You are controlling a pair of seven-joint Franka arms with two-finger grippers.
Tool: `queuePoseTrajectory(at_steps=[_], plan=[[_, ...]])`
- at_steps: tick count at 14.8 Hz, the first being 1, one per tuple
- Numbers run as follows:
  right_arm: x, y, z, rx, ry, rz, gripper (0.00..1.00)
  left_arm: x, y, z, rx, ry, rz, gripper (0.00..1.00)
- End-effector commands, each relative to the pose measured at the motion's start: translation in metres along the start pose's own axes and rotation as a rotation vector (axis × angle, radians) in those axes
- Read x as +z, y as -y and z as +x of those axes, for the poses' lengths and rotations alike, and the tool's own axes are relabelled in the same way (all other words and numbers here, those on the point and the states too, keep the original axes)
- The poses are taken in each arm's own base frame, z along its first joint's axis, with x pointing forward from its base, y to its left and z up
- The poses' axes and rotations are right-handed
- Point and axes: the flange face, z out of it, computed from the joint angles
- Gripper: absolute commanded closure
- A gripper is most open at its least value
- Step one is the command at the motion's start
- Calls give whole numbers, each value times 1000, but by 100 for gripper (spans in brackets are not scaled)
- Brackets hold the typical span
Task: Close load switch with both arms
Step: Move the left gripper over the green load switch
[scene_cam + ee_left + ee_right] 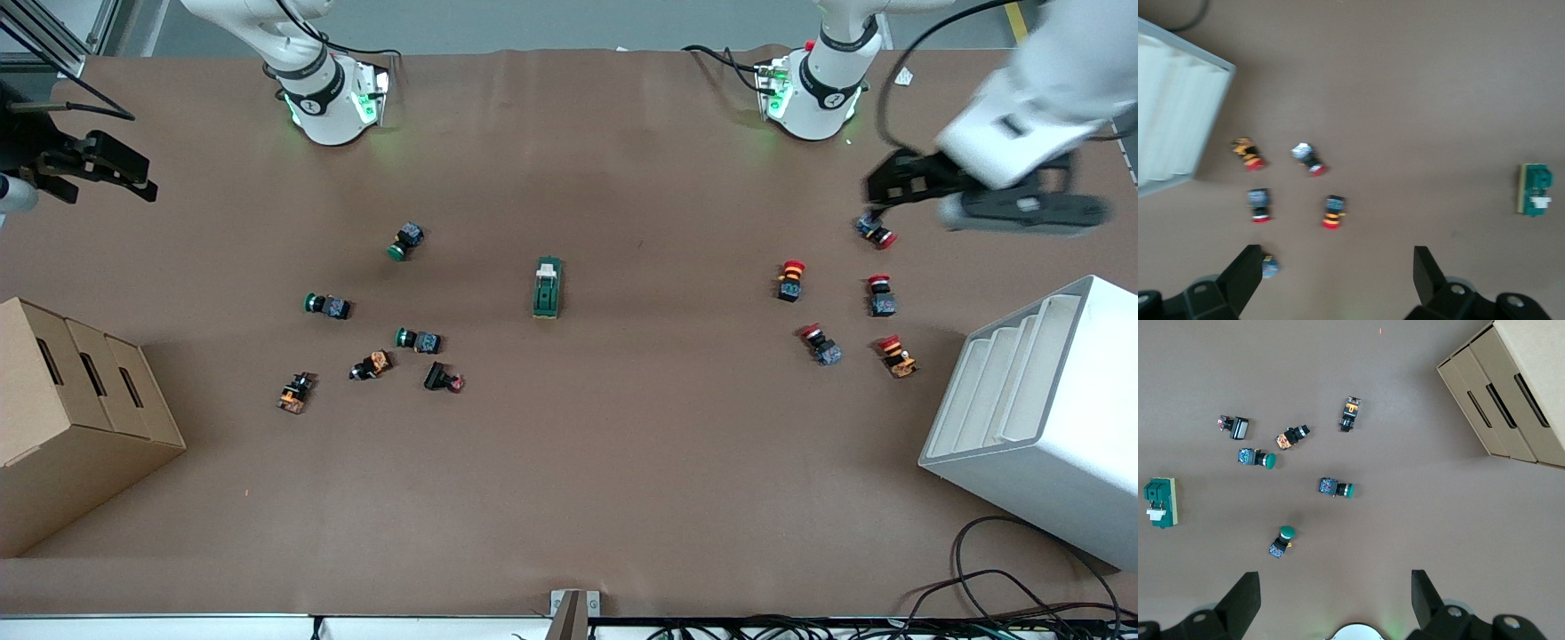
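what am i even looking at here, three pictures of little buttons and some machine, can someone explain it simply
These are two white robot arms bolted along one edge of a brown table, each ending in a black two-finger gripper. The wide picture comes from a high camera facing them. The other two come from cameras on the arms' wrists, looking down past their own fingers.

The left gripper hangs open over a red-capped button at its end of the table. The right gripper hangs open at the right arm's end. Neither holds anything.

In the middle lies the load switch, a small green block they are meant to close. A cluster of buttons, half of them green-capped, lies toward the right arm's end, near a cardboard box. Red-capped buttons lie toward the left arm's end, near a white bin.
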Motion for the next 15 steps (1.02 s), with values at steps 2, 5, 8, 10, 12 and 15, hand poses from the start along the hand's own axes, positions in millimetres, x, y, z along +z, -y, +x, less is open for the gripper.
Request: queuePoseTrajectory(at_steps=[2, 5, 8, 10, 12, 15], plan=[[-4, 2, -9, -8, -11, 8, 0, 41, -111, -33, -52, -3, 14, 0], [-4, 2, -9, -8, -8, 8, 0, 97, -198, -70, -124, -27, -27, 0], [-10, 0, -9, -3, -20, 9, 0, 152, -276, -107, -176, -34, -66, 0], [-16, -4, -7, 7, -36, 11, 0, 193, -320, -131, -160, -57, -21, 0], [-15, -10, 0, 16, -39, 14, 0, 223, -354, -159, -156, -85, 4, 0], [24, -12, 28, 18, 36, 6, 0, 280, -401, -205, -154, -188, 31, 0]])
